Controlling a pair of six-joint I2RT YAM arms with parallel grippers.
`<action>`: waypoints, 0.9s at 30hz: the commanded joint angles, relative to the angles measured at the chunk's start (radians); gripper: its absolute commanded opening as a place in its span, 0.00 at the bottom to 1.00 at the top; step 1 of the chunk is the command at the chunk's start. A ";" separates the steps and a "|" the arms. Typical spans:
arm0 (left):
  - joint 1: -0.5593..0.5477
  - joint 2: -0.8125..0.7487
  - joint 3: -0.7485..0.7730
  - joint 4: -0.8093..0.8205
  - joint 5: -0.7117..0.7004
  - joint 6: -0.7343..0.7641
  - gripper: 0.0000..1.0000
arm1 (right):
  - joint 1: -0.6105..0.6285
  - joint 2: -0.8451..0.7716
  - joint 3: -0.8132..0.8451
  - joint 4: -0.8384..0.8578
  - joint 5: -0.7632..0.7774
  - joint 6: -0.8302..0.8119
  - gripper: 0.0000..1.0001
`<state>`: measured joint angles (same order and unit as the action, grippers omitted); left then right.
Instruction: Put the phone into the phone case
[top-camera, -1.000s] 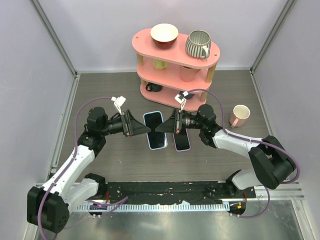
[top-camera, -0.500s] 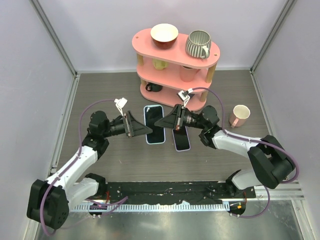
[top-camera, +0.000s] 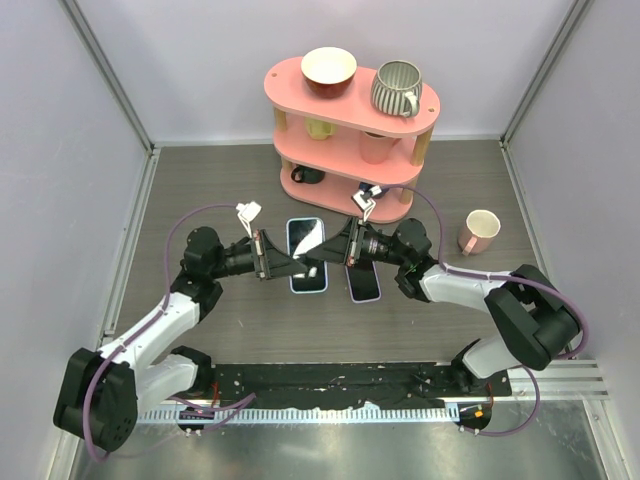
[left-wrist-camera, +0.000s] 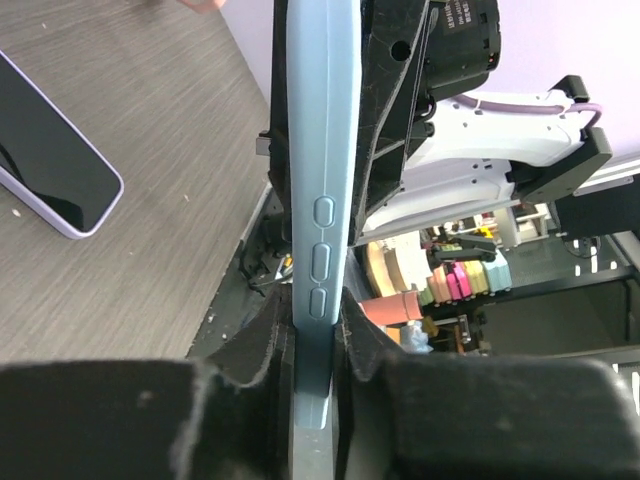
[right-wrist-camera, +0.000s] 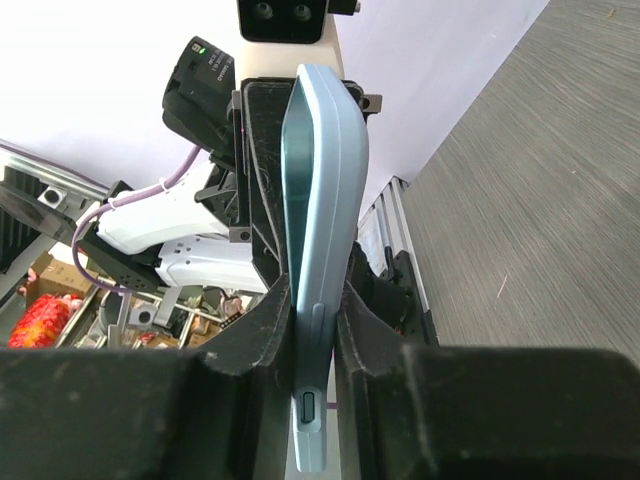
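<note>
**Both grippers on the phone case, in front of the pink shelf**

Top view: left gripper (top-camera: 300, 266) and right gripper (top-camera: 318, 258) meet on the light-blue phone case (top-camera: 306, 234), before the left half of the pink shelf (top-camera: 355, 97). Another phone (top-camera: 365, 285) lies flat before its middle, untouched.
Left wrist: fingers (left-wrist-camera: 275, 330), spread a second ago, now pinch the phone case (button bumps visible).
Right wrist: fingers (right-wrist-camera: 255, 335) pinch its other end.
Judgement: two-handed hold secured; lift unclear; phone already in the case.
</note>
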<state>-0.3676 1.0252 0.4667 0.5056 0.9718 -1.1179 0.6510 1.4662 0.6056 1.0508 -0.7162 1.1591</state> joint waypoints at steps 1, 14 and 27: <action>-0.005 -0.014 -0.010 0.053 0.038 -0.008 0.00 | 0.004 -0.046 0.020 0.107 0.031 -0.025 0.31; -0.005 -0.063 -0.019 0.054 0.084 -0.034 0.00 | -0.024 0.003 0.072 0.161 0.003 0.019 0.53; -0.005 -0.063 -0.008 0.021 0.104 -0.019 0.00 | -0.070 0.013 0.115 0.163 -0.038 0.065 0.42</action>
<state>-0.3676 0.9730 0.4366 0.5056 1.0435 -1.1374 0.5884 1.4887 0.6662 1.1347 -0.7387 1.2114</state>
